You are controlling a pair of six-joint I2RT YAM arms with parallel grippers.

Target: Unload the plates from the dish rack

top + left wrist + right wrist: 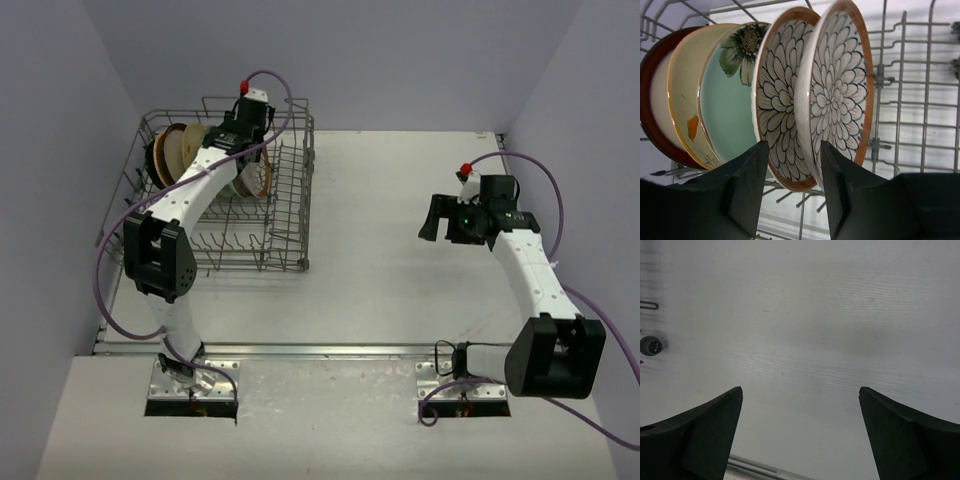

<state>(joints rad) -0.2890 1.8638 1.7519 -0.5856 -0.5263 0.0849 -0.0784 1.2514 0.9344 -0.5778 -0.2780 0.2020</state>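
Observation:
The grey wire dish rack stands at the far left of the table, with several plates upright in it. In the left wrist view they stand in a row: a red-rimmed plate, a cream plate, a mint green floral plate and two brown-rimmed petal plates. My left gripper is open, high at the plates in the rack. Its fingers straddle the rims of the two petal plates without clamping them. My right gripper is open and empty above bare table at the right.
The rack's wire tines and side rise right of the plates. The white table lies between the rack and the right arm. Purple walls close in the back and sides. A metal strip runs along the near edge.

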